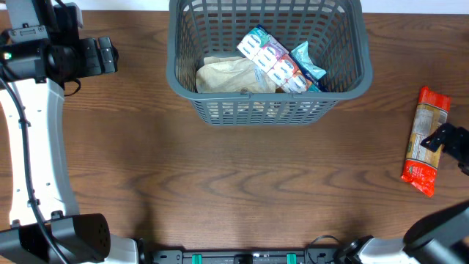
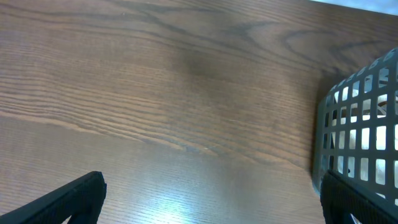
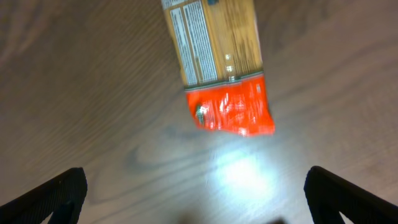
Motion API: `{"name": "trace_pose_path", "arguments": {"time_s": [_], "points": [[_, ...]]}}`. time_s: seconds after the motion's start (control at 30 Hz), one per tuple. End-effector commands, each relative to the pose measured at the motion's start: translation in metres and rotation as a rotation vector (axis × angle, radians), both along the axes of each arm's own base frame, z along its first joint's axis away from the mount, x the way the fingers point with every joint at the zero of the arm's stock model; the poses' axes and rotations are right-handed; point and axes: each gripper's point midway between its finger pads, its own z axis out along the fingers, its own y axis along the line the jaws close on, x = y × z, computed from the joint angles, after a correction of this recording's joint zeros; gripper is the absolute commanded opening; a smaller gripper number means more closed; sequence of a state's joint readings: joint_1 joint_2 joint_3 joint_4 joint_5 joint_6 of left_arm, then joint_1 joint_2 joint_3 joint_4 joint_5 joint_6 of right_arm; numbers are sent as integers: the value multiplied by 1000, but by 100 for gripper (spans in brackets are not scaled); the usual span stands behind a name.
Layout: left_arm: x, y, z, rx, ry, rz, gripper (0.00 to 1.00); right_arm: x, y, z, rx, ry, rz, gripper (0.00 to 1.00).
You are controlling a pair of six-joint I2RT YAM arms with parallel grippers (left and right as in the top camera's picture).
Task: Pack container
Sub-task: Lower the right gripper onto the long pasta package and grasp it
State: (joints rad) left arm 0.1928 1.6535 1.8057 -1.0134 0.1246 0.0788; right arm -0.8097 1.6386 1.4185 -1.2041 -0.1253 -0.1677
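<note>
both jaws spread, right gripper point(image 3: 196, 200) over packet point(image 3: 219, 68), left gripper point(image 2: 211, 200) beside container point(image 1: 267, 111)

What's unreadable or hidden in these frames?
- Print on the red-and-tan packet: right wrist, blurred, top cut by the frame edge.
- Floor of the container: overhead, partly covered by the items inside.
- Contents of the container: left wrist, lattice wall hides them, right edge crops it.

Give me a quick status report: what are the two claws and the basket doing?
Left gripper open, empty, beside basket. Right gripper open, hovering over red-and-tan packet on table. Basket holds several packets. Nothing blocking.
</note>
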Motion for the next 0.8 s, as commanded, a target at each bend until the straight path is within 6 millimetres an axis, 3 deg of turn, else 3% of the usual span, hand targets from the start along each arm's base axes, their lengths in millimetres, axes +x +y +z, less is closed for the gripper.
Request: {"name": "trace_pose_path", "arguments": {"time_s": [0.0,0.2,0.43,0.6,0.77], "points": [[0,2,-4,4,11,0,99,7,-6,-26,37,20,72,99],[0,1,-4,3,11,1,99,19,-30,-53,4,68,160,99],[0,1,-4,-19,9,27,99,49,-64,-47,-156,27,235,99],[0,1,-4,-21,8,29,99,64,-75,-45,-218,-9,242,99],[0,1,-4,-23,8,32,99,71,-72,-61,-195,0,246,99]]}}
